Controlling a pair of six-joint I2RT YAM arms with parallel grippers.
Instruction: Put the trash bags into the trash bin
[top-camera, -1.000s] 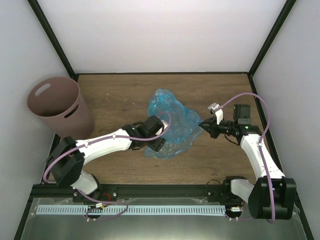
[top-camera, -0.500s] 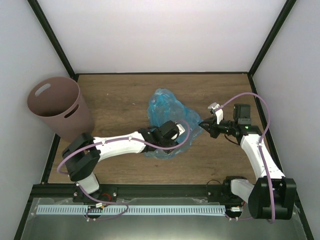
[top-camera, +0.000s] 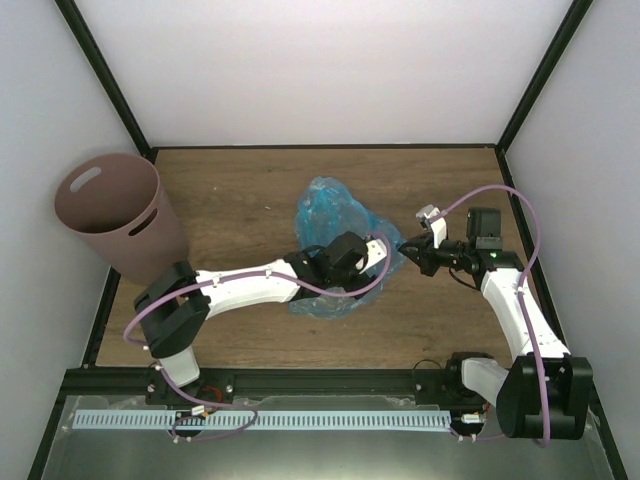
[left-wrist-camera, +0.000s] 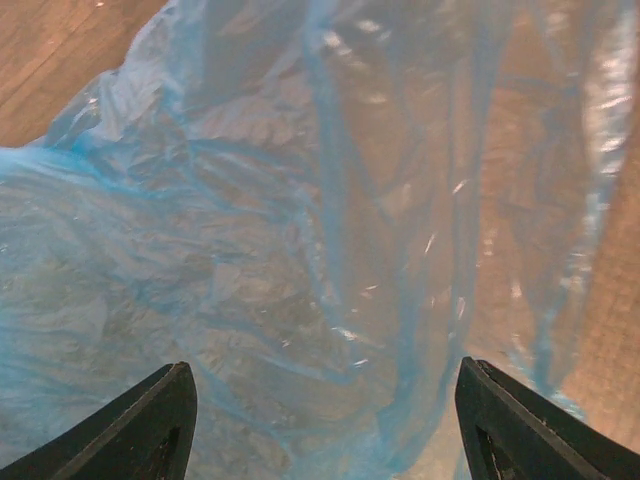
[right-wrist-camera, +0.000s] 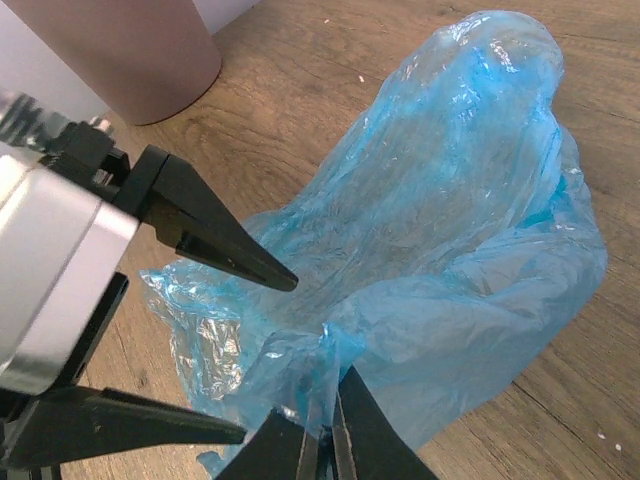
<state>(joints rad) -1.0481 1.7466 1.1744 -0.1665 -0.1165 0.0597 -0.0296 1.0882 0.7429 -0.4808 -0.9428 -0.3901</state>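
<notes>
One trash bag (top-camera: 335, 215) was seen crumpled on the worktop (top-camera: 230, 190) beneath the left pincer (left-wrist-camera: 325, 430), which was held spread over its folds. An edge fold was pinched in the right pincer (right-wrist-camera: 322, 440). The trash bin (top-camera: 110, 210) was set upright well to the left of both pincers, apart from the bag.

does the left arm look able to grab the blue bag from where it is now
Probably yes: the left end effector is open right at the trash bag with nothing between, while the right end effector pinches its edge.
</notes>
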